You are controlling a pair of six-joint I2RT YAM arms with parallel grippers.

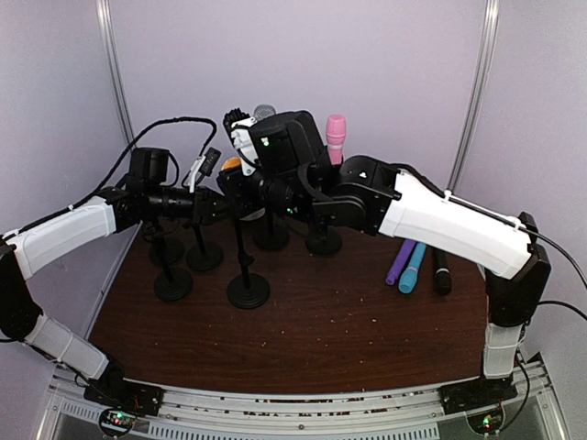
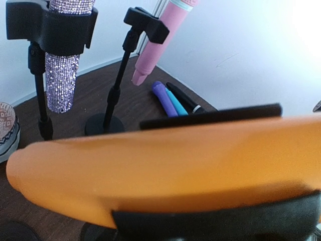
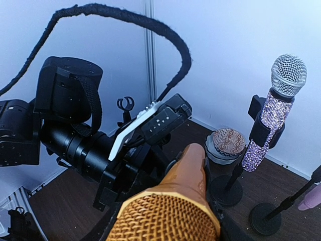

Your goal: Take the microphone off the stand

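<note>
Our left gripper [image 1: 223, 205] and right gripper [image 1: 242, 183] meet at the orange mic [image 3: 191, 169] atop its stand [image 1: 248, 291], just left of centre. Whether either's jaws are clenched, we cannot tell.

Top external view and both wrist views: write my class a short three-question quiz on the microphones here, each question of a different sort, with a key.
1. True or false: the pink microphone sits in a stand, not on the table.
2. How many microphones lie flat on the table near the right arm? A two, B three, C five.
3. Fill in: the microphone between the left gripper's fingers is ___ in colour.
Key: 1 true. 2 B: the purple microphone, the blue microphone and the black microphone. 3 orange: it is the orange microphone.
</note>
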